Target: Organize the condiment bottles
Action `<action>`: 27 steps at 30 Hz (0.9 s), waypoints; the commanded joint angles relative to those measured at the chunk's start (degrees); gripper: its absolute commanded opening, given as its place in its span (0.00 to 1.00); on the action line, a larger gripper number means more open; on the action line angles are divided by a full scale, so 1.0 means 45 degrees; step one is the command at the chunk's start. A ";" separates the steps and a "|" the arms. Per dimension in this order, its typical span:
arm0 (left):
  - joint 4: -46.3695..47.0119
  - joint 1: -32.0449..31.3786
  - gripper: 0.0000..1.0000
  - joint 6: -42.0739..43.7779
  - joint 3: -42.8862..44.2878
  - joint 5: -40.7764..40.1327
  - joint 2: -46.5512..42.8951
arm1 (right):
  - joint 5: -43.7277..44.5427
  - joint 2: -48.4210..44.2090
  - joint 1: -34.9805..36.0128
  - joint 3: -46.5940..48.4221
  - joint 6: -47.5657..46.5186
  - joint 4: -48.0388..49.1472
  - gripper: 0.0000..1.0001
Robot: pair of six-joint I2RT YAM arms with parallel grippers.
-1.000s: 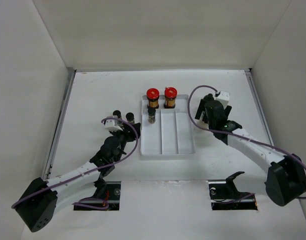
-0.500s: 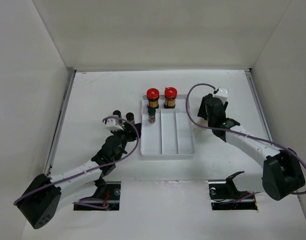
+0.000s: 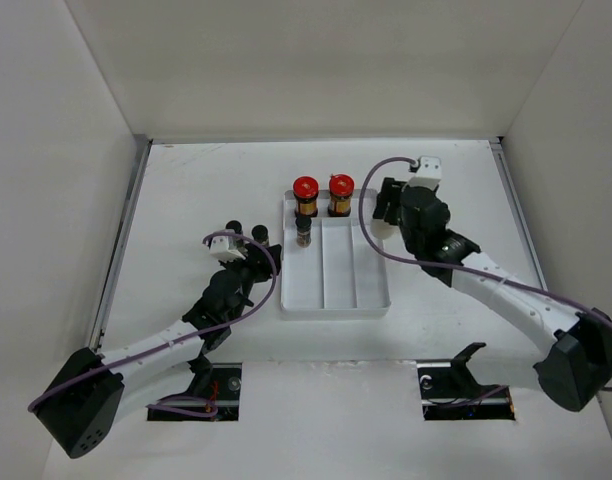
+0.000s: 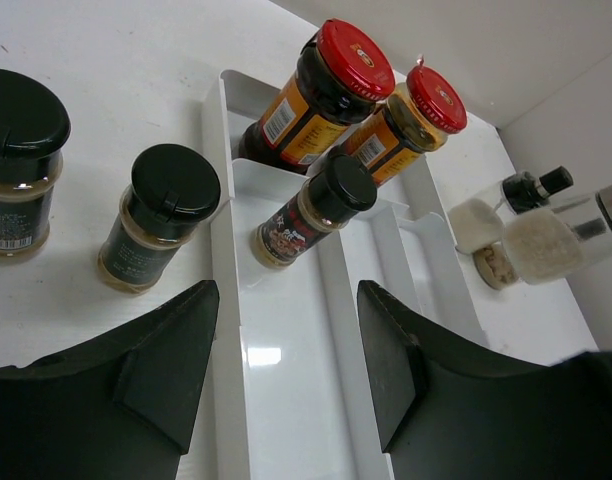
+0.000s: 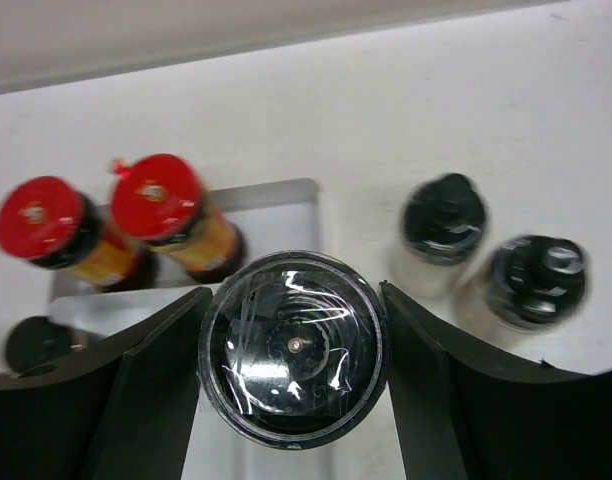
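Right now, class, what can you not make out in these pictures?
Held jar: right wrist view, its own lid hides the contents.
Rightmost jar: right wrist view, blurred.
Big black-capped jar: left wrist view, cut off by the left edge.
Labels on the red-lidded jars: top view, too small to read.

A white divided tray [image 3: 358, 272] lies flat near the middle of a white table [image 3: 186, 185], its long lanes running away from the near edge. White walls [image 3: 316, 60] enclose the table on three sides. A grey strip [image 3: 120, 245] runs along its left edge.
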 commanded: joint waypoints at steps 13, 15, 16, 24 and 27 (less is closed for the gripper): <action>0.0769 0.0254 0.56 -0.0027 -0.0332 -0.0003 -0.0512 | -0.1258 0.4339 0.1946 0.2588 0.0517 0.3677 0.64; 0.0769 0.0254 0.56 -0.0027 -0.0352 -0.0022 -0.0551 | -0.1220 0.4691 0.1946 0.2607 0.0497 0.3853 0.65; 0.0769 0.0254 0.56 -0.0027 -0.0371 -0.0022 -0.0551 | -0.1200 0.4886 0.1946 0.2607 0.0478 0.3970 0.65; 0.0769 0.0254 0.56 -0.0027 -0.0352 -0.0003 -0.0493 | -0.0849 0.5981 0.1927 0.2392 0.0419 0.4830 0.73; 0.0769 0.0254 0.56 -0.0027 -0.0333 0.0036 -0.0453 | -0.0614 0.5943 0.1946 0.2392 0.0069 0.4773 0.88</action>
